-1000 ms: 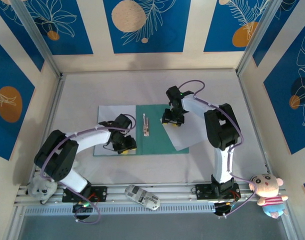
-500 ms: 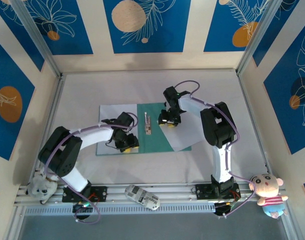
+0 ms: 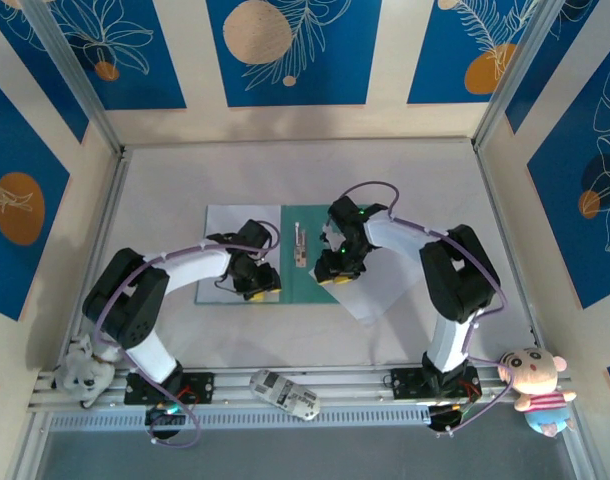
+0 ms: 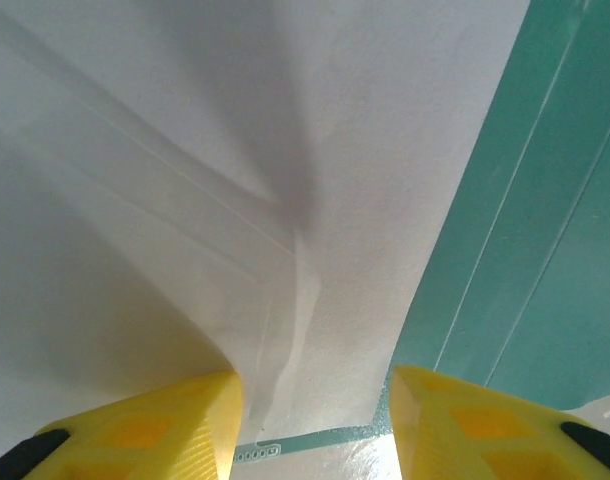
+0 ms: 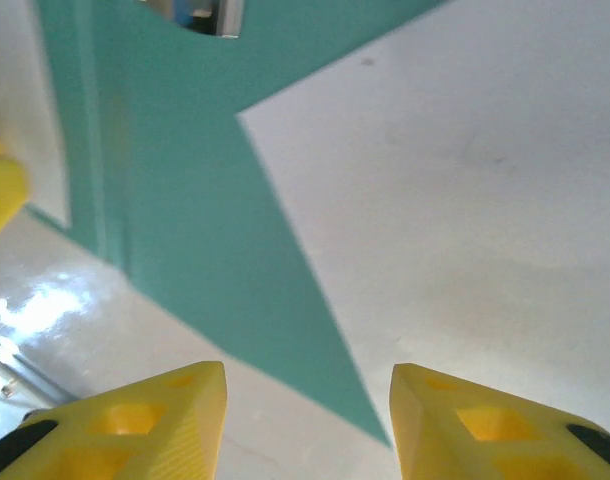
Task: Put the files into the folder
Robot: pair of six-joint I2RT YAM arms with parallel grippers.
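Note:
The teal folder point(image 3: 303, 288) lies open on the table, its metal clip point(image 3: 299, 248) along the spine. One white file point(image 3: 230, 240) covers the left cover. A second file point(image 3: 380, 280) lies skewed across the right cover and overhangs onto the table. My left gripper point(image 3: 257, 288) stands open at the left sheet's near right corner. In the left wrist view its yellow fingers point(image 4: 165, 420) straddle buckled paper point(image 4: 285, 150) beside the teal cover point(image 4: 545, 200). My right gripper point(image 3: 335, 272) is open too. It point(image 5: 307, 380) hovers where a teal wedge point(image 5: 185, 200) meets the skewed sheet point(image 5: 465, 180).
Plush toys sit at the near left point(image 3: 83, 375) and near right point(image 3: 533, 380) corners by the arm bases. A white device point(image 3: 285, 393) lies on the front rail. Patterned walls enclose the table on three sides, with bare tabletop behind the folder.
The right gripper has come toward the near edge and slightly left, and the skewed sheet slid and turned with it. The left gripper and the folder shifted slightly right.

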